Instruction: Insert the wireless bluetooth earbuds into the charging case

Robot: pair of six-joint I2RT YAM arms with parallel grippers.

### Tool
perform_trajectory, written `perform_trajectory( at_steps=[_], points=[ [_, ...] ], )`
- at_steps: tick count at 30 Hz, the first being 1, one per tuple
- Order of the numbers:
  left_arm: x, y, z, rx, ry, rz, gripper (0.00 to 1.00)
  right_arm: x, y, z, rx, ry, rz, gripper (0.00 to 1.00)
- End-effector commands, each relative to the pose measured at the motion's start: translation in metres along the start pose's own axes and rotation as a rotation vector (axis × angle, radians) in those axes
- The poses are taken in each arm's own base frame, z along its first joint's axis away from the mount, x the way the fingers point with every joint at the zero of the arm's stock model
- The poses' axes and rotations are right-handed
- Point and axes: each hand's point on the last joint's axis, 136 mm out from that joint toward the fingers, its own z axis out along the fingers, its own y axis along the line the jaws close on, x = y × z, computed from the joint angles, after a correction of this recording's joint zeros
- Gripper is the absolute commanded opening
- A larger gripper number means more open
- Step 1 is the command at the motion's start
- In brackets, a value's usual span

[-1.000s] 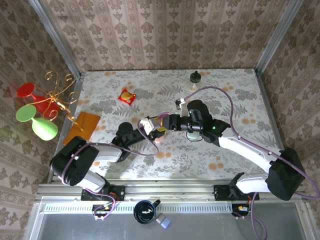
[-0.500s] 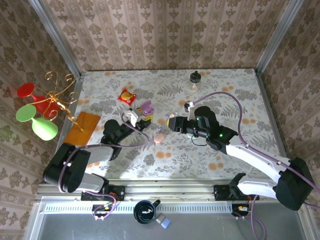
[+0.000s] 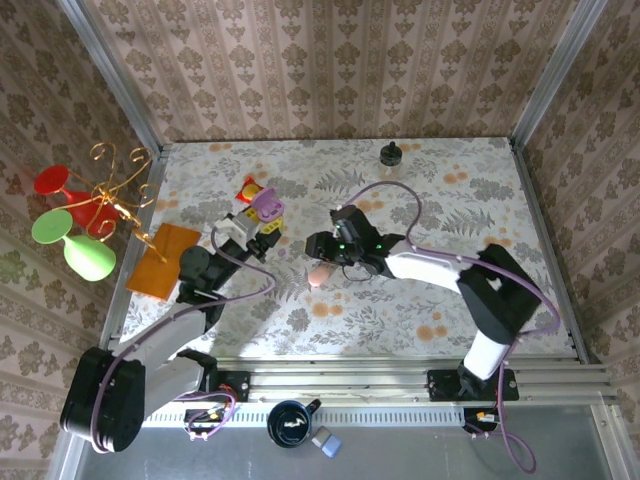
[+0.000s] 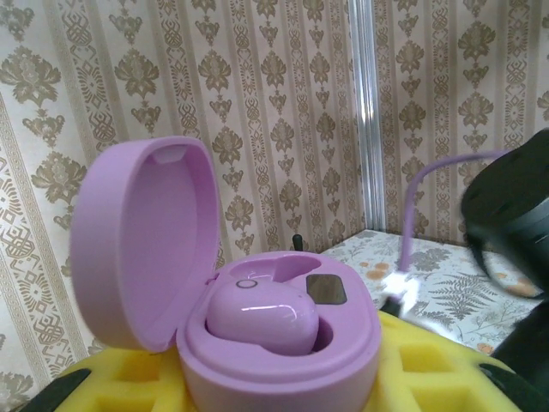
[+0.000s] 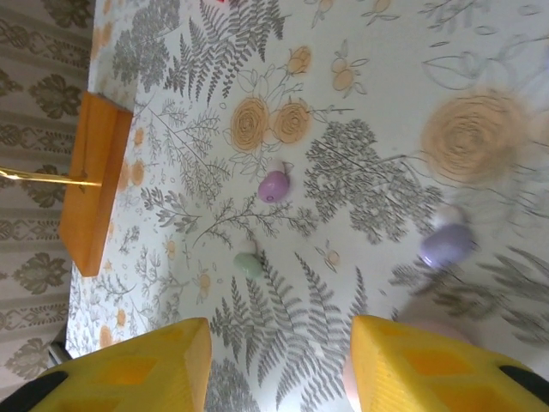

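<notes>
Left wrist camera looks at the left gripper (image 4: pixel 279 382). Its yellow fingers (image 4: pixel 429 369) are squeezed tight on the bottom of a lilac case (image 4: pixel 274 343). The lid stands open to the left, and one lilac earbud (image 4: pixel 257 319) sits in the cup inside. From above, this case is held up near the table's left side, just beside a red packet (image 3: pixel 248 188). The orange block (image 3: pixel 163 258) at the left edge is not far off.

The right gripper (image 3: pixel 318 245) hangs low near the middle of the table (image 3: pixel 480 190), just beside a pink case (image 3: pixel 318 276). Its jaws are parted with nothing between them, and its own camera shows flowered table through the gap. Loose buds lie there, each apart from the others: a lilac bud (image 5: pixel 274 185), a pale bud (image 5: pixel 249 263) close below it, and a blurry lilac bud (image 5: pixel 446 245) off to the right. Past that arm the flower print runs out to the table's right edge. A small bottle (image 3: pixel 390 155) stands by the far wall.
</notes>
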Motion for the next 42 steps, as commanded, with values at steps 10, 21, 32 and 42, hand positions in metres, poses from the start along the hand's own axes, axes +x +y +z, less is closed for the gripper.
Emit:
perform_trajectory(
  at_steps=[10, 21, 32, 42],
  points=[
    [-0.008, -0.01, -0.007, 0.019, 0.002, -0.021, 0.26, 0.015, 0.024, 0.094, -0.051, 0.161, 0.09, 0.38],
    [-0.008, -0.015, -0.008, 0.035, -0.001, -0.012, 0.26, 0.015, 0.003, 0.117, 0.008, 0.168, 0.122, 0.34],
    [-0.002, -0.017, -0.006, 0.055, 0.013, -0.013, 0.27, 0.02, -0.012, 0.138, 0.051, 0.198, 0.151, 0.33],
    [-0.003, -0.018, -0.005, 0.06, 0.01, -0.013, 0.27, 0.023, -0.016, 0.136, 0.081, 0.218, 0.14, 0.22]
  ],
)
